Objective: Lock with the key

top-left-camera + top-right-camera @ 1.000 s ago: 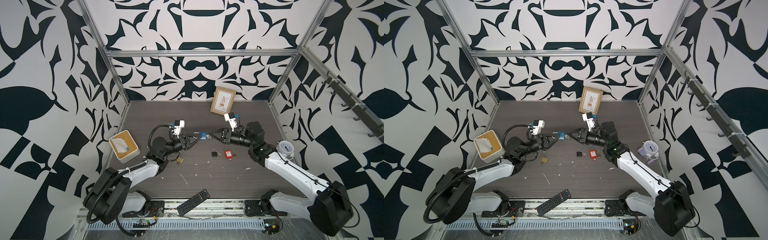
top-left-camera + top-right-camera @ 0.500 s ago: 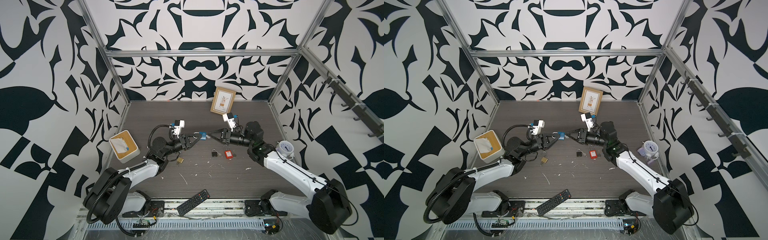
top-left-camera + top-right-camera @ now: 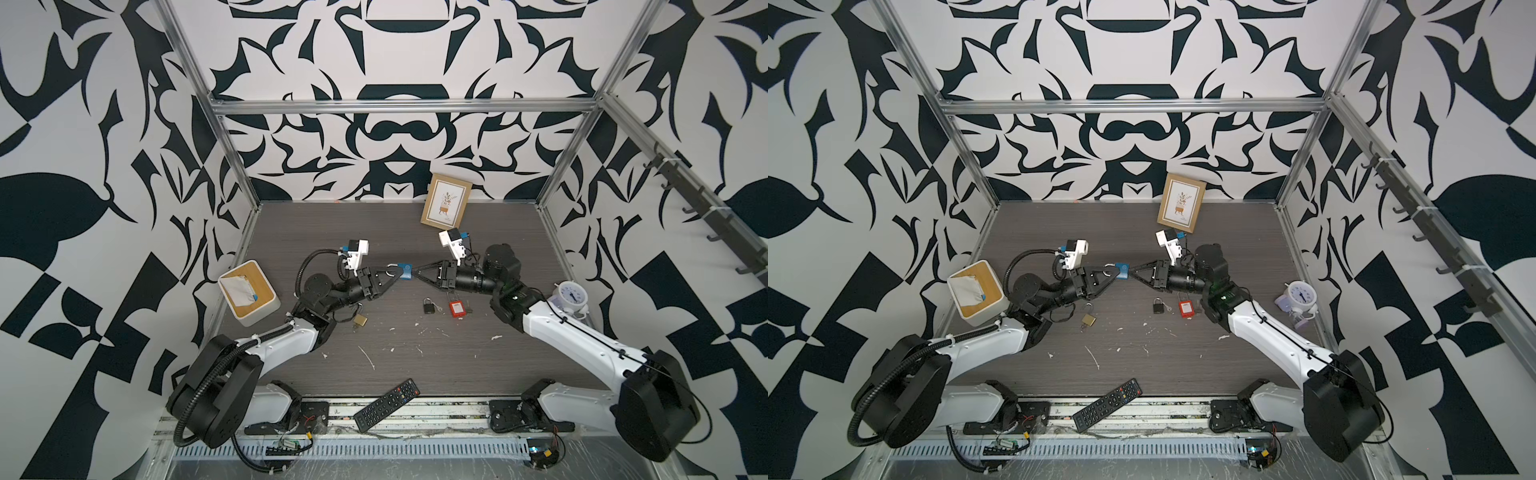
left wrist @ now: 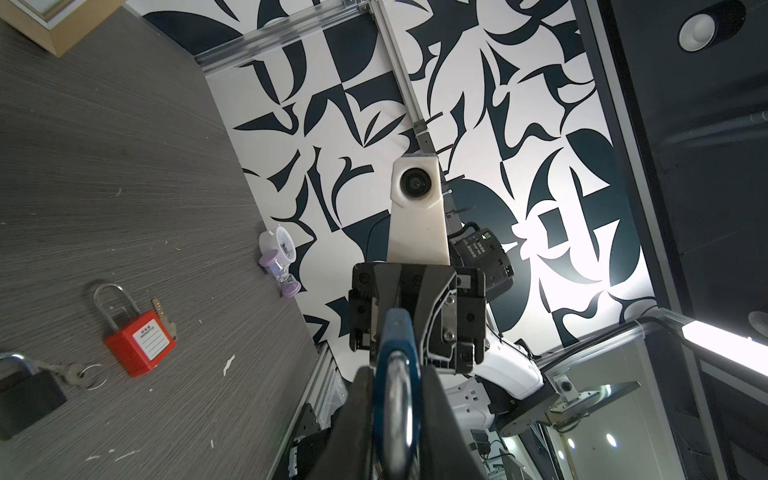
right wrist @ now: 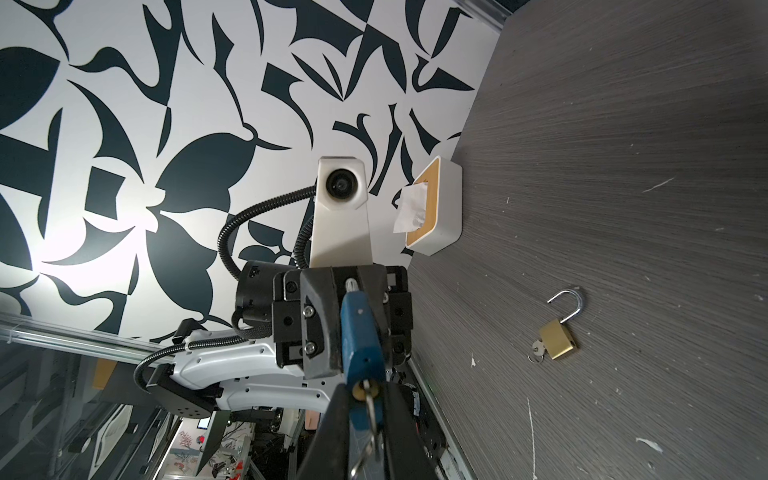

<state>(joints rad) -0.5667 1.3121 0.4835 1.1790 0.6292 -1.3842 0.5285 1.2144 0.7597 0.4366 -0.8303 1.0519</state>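
Two claws: left claw (image 3: 390,277) and right claw (image 3: 417,273) tip to tip above the middle of the table (image 3: 415,357), seen in both top views.
Lock: blue padlock (image 3: 405,270), lifted clear of the table, bridged between both claws, just toward 12 o'clock from the table's middle.
Left claw grip: pressed together on the silver shackle (image 4: 397,399) of the blue padlock, reaching in from 8 o'clock.
Right claw grip: closed in on the key (image 5: 368,409) seated in the brass keyhole at the padlock's far end, pinching it as far as the right wrist view tells; reaching in from 3 o'clock.
Black padlock (image 3: 428,305): flat on the table at 5 o'clock from the blue one, key on a ring at its side.
Red padlock (image 3: 456,307): just beside the black one, toward 3 o'clock.
Brass padlock (image 3: 360,320): at 7 o'clock from the blue one, shackle swung open, key in place.
Tissue box (image 3: 248,293): table's 9 o'clock edge.
Remote control (image 3: 386,405): 6 o'clock edge.
Picture frame (image 3: 446,206): leaning on the back wall, near 12 o'clock.
Alarm clock (image 3: 572,296): 3 o'clock edge.
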